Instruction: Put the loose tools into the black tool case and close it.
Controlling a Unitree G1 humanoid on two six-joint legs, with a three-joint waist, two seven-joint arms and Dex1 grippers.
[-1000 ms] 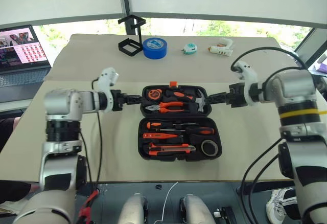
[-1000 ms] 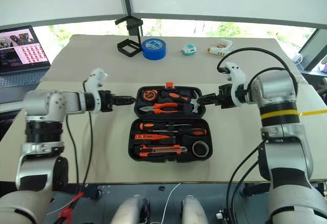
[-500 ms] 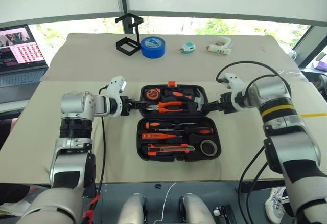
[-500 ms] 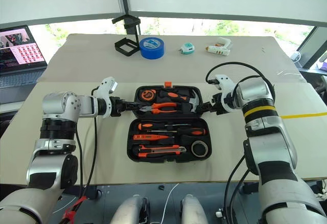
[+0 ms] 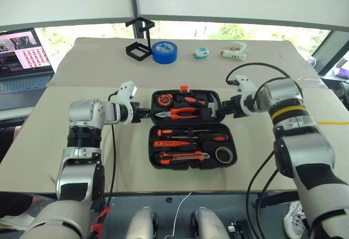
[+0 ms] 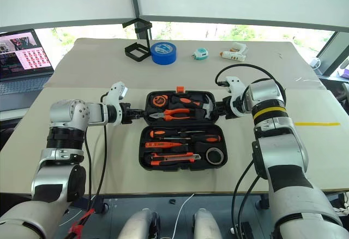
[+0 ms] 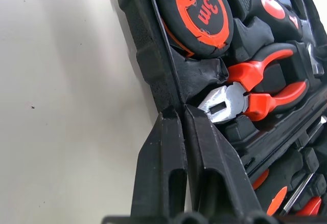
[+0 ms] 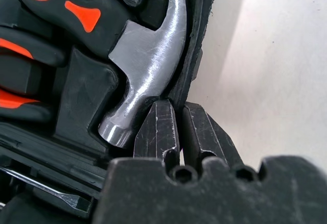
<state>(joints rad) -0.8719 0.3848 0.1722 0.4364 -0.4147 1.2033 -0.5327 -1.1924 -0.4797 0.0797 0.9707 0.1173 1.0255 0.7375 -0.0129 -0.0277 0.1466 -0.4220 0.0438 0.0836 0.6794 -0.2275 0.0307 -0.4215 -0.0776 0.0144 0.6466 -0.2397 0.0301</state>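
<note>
The black tool case (image 5: 191, 166) lies open on the table, both halves flat. Its near half holds two black-and-orange screwdrivers (image 5: 191, 135), a slim orange tester screwdriver (image 5: 174, 144), a utility knife (image 5: 182, 156) and a dark tape roll (image 5: 222, 154). Pliers (image 5: 182, 113), a tape measure (image 7: 202, 14) and a hammer (image 8: 148, 65) sit in the far half. My left gripper (image 5: 147, 112) is shut on the far half's left rim (image 7: 153, 75). At the right rim beside the hammer head, my right gripper (image 5: 222, 109) is shut on the edge.
At the table's far side stand a black wire-frame stand (image 5: 139, 40), a big blue tape roll (image 5: 164, 52), a small teal tape measure (image 5: 201, 53) and a white glue gun (image 5: 235, 51). A laptop (image 5: 22, 59) sits off to the left.
Both grippers have come inward from either side to the case's far half and closed from open onto its left and right rims.
</note>
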